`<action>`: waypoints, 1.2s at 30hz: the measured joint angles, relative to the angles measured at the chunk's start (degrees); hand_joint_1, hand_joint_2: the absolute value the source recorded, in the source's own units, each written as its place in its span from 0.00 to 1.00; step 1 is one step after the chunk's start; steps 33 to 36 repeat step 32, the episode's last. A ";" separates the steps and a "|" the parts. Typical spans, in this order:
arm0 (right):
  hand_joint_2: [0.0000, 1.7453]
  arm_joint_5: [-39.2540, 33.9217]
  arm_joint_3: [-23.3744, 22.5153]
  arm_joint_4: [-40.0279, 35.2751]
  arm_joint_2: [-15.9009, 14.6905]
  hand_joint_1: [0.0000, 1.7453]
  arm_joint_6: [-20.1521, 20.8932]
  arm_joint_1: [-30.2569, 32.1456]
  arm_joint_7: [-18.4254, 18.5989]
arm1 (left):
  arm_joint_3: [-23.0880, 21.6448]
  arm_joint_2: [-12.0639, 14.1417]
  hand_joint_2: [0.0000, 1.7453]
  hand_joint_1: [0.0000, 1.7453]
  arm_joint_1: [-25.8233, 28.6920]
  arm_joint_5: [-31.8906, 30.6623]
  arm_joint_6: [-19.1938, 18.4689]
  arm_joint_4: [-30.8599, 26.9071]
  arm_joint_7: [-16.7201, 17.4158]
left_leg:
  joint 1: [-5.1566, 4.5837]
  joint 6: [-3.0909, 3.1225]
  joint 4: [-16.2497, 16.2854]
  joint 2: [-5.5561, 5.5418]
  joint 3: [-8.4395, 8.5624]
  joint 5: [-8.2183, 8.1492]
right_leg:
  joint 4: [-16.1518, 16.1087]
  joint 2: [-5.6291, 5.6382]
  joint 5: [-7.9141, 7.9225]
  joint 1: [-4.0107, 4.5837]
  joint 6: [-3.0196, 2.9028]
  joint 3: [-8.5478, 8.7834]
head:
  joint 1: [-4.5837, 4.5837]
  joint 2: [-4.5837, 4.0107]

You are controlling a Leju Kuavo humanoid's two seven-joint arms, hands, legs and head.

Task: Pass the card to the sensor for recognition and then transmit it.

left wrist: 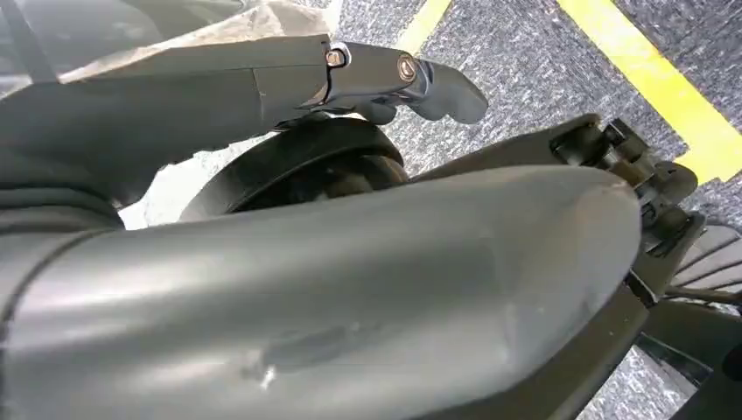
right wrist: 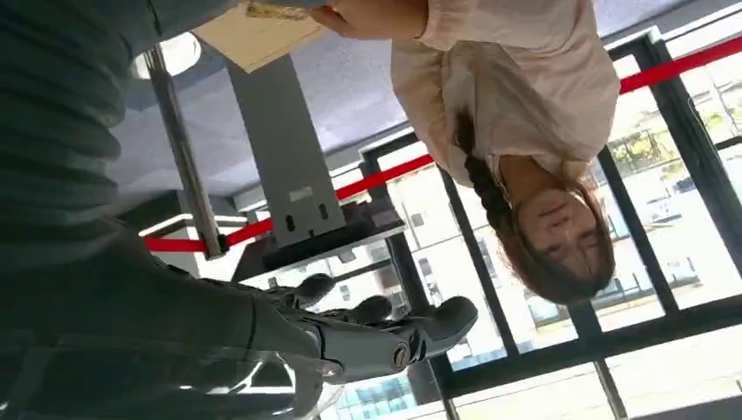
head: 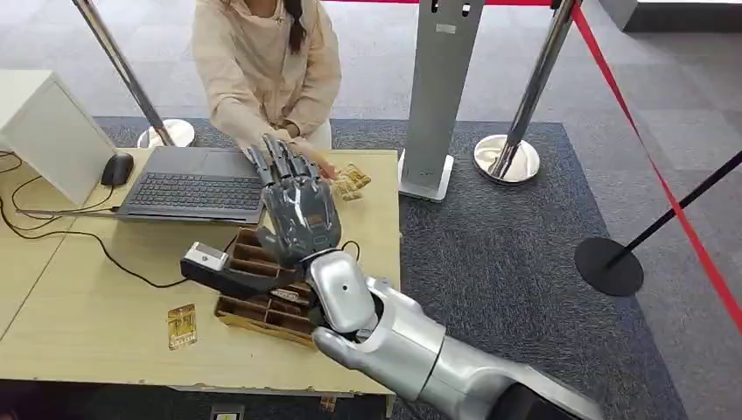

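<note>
My right hand (head: 296, 206) is raised over the table with its fingers spread and nothing in it; the right wrist view shows its fingers (right wrist: 385, 337) stretched out and bare. Just beyond it a person's hand (head: 317, 163) reaches to a small pile of gold cards (head: 351, 182) at the table's far edge, and touches a gold card (right wrist: 273, 10) in the right wrist view. Another gold card (head: 182, 325) lies flat near the front edge. The black sensor (head: 220, 268) with a white top sits left of my forearm. My left hand (left wrist: 385, 79) hangs over the floor, fingers straight, holding nothing.
A wooden divided tray (head: 255, 308) lies under my right forearm. A laptop (head: 194, 185), a mouse (head: 116, 168) and cables sit at the back left. A grey kiosk post (head: 437, 96) and red-belt stanchions (head: 512, 140) stand beyond the table's right edge.
</note>
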 joint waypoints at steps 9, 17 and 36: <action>1.00 4.70 0.00 -10.09 -2.34 0.00 -1.64 4.39 -0.42 | 0.13 0.00 0.00 0.00 0.28 1.47 0.72 0.00 -0.94 | -0.01 0.00 0.00 0.00 0.01 -0.01 | -0.01 0.00 -0.01 0.00 0.00 -0.01 | 0.00 0.02; 1.00 10.47 -0.81 -26.72 -9.39 0.00 -2.01 11.31 -0.05 | 0.55 0.04 0.00 0.00 0.71 2.84 1.73 0.04 -2.16 | -0.03 0.01 0.00 0.02 0.00 -0.01 | -0.04 0.00 -0.01 -0.02 0.01 0.01 | -0.02 0.02; 1.00 13.35 -5.88 -44.98 -21.11 0.00 -4.41 22.60 1.85 | 1.95 0.63 0.00 0.00 1.60 4.61 1.56 0.15 -4.80 | -0.03 0.04 0.00 -0.01 0.04 -0.03 | -0.06 -0.01 -0.01 -0.03 0.02 0.04 | 0.00 0.02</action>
